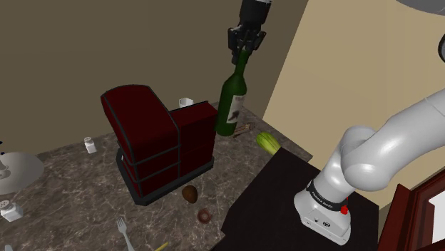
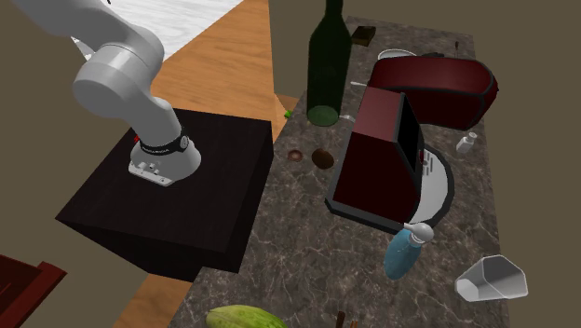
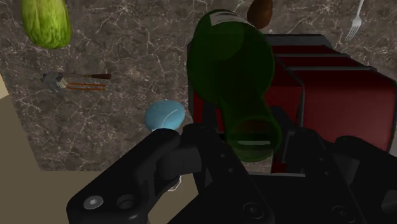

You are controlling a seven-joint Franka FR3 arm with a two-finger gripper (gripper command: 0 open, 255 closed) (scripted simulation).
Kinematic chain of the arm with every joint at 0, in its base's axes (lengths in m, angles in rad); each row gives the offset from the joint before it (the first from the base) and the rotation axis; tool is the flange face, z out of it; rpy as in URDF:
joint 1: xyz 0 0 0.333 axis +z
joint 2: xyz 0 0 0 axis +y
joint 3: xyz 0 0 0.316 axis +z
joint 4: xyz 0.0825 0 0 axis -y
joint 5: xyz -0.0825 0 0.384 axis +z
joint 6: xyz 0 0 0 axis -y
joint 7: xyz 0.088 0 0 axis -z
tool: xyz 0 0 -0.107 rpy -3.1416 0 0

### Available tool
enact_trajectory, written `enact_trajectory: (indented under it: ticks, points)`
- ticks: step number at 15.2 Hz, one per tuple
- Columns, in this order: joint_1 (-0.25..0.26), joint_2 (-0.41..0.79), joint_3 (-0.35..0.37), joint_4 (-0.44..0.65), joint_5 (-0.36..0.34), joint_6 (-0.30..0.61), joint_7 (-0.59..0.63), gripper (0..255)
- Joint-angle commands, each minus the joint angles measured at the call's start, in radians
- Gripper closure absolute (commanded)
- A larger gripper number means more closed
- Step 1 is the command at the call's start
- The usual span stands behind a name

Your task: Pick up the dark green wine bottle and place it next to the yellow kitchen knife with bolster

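**Carry phase of the bottle transfer.** The dark veined stone counter (image 1: 71,178) bears all the objects. The black stand (image 1: 285,189) sits at its near right in the shoulder view, and the white arm (image 1: 385,150) reaches from it up and out of view to the right. A dark red appliance (image 1: 150,135) occupies the middle of the counter.

Just to its right in the shoulder view hangs the dark green wine bottle (image 1: 229,100), tilted, base lowermost and seemingly clear of the counter. The gripper (image 1: 243,50) is clamped on the bottle's neck, one black finger on each side.

On the counter near the bottle lie a light green vegetable (image 1: 267,141) and a pale blue container (image 3: 164,116). Between these two are tools with orange and brown handles; the yellow knife is by the fork, at the near edge in the shoulder view.

The step in hand is judged to be the carry to the knife. The hold is at the neck, far from the bottle's weight, so travel should be slow to limit swinging. The base should clear the appliance and come down upright on bare counter just beside the knife, not on it. The fingers should part only once the base sits flat.

The bottle carries a pale label (image 1: 236,107); its writing cannot be read. A dark band at the arm's foot bears small white lettering, likewise illegible.
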Motion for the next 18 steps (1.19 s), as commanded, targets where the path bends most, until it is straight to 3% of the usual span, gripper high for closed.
enact_trajectory:
  ticks: [1, 10, 18]
  points:
    - [0.016, 0.001, 0.034, 0.014, 0.009, -0.014, 0.05, 255]
    - [0.088, 0.024, 0.192, 0.05, 0.044, -0.027, 0.274, 255]
    - [0.149, 0.123, 0.341, 0.16, 0.042, -0.041, 0.486, 255]
